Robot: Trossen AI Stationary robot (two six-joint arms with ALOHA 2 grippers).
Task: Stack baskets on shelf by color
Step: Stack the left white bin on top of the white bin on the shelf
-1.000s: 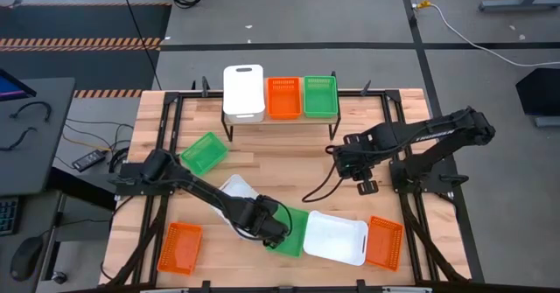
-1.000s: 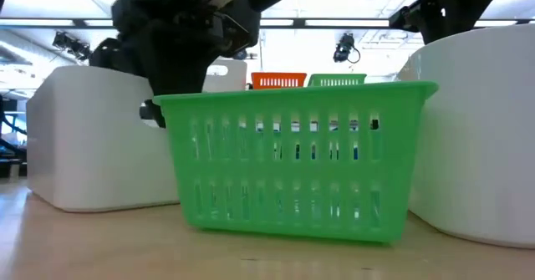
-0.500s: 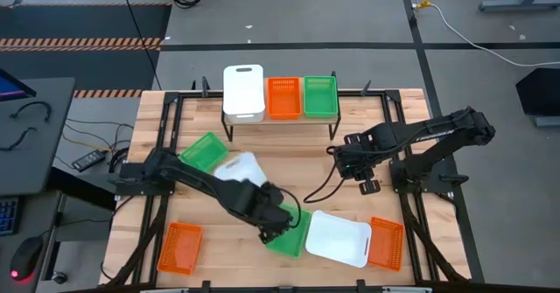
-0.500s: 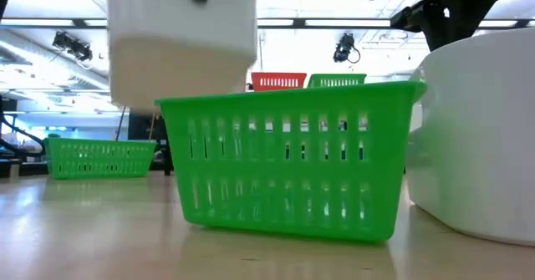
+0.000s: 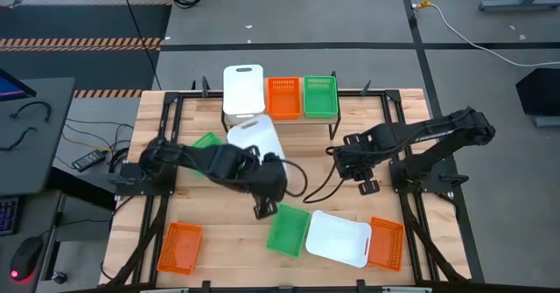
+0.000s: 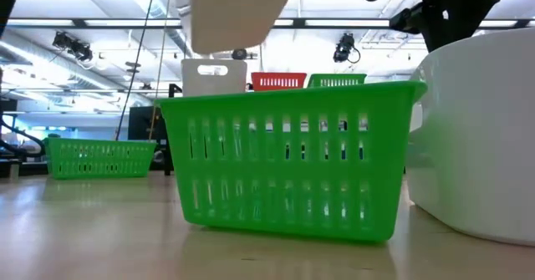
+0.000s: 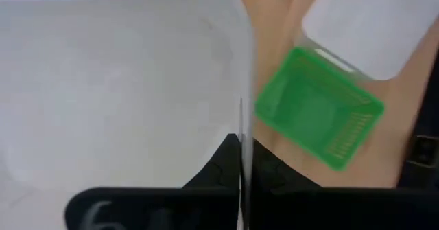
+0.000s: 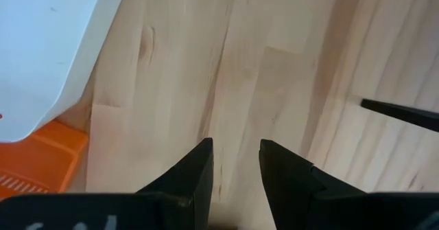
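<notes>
I had the left gripper [image 5: 265, 157] clamped on a white basket [image 5: 254, 137] lifted above the desk [image 5: 297, 166] near the shelf [image 5: 229, 118], while the right gripper [image 5: 337, 163] hung with jaws slightly parted, empty.

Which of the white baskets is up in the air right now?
The white basket held by the left gripper, lifted near the shelf; one sits on the shelf, another rests on the table.

The white basket [image 7: 116, 86] pinched in the left gripper [image 7: 240, 154] looks like smooth, faintly glossy plastic. Below it, the green basket [image 6: 288, 159] is slotted, shiny plastic. Under the right gripper [image 8: 234, 158], the table [image 8: 260, 58] is pale matt wood, probably unvarnished.
</notes>
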